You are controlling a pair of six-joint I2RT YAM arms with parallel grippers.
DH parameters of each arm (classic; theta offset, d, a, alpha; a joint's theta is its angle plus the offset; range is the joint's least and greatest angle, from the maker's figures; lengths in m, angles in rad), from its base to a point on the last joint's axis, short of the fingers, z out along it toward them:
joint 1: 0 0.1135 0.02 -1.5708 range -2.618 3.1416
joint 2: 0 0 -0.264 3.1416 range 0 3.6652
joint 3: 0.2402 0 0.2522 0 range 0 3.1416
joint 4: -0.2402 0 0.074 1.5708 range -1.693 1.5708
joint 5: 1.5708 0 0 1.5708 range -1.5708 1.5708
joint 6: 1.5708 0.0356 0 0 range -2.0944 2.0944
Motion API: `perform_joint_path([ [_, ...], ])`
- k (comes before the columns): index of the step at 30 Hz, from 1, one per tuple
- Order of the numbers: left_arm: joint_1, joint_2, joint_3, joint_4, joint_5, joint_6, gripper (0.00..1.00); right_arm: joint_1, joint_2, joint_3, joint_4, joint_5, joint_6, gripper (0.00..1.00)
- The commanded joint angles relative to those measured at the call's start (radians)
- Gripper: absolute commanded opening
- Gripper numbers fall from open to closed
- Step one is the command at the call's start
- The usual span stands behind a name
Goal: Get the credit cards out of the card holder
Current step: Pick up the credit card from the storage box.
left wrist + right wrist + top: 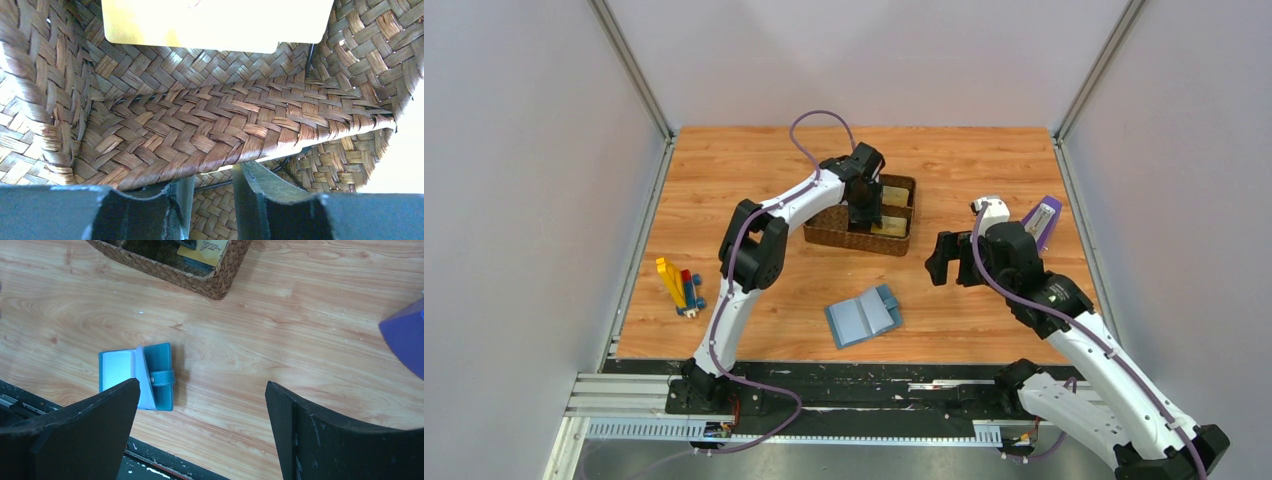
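The card holder (864, 315) lies open on the table near the front, light blue inside; it also shows in the right wrist view (137, 377), where I see no card in it. A gold-yellow credit card (215, 22) lies in the far compartment of the brown woven tray (829, 232). A pale card edge (260, 161) shows under the tray's divider, just past my left fingertips. My left gripper (215, 175) is down inside the tray (864, 205), jaws a narrow gap apart with only the woven floor between them. My right gripper (944, 258) hangs wide open and empty above the table, right of the card holder.
A purple metronome (1046, 220) stands at the right, close behind my right arm, and shows in the right wrist view (405, 335). Yellow, red and blue toy blocks (679, 287) lie at the left edge. Walls enclose the table on three sides.
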Motion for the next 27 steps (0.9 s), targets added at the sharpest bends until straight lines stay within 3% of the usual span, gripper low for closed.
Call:
perform_joint_path([
  [1, 0.0, 0.024, 0.046, 0.029, -0.002, 0.013, 0.38, 0.004, 0.008, 0.005, 0.032, 0.004, -0.025, 1.0],
  [10, 0.001, 0.006, 0.068, 0.04, 0.031, 0.005, 0.23, 0.003, 0.017, 0.006, 0.036, 0.002, -0.03, 1.0],
  [27, 0.0, -0.027, 0.056, 0.085, 0.12, -0.03, 0.24, 0.004, 0.017, 0.002, 0.036, -0.003, -0.036, 1.0],
])
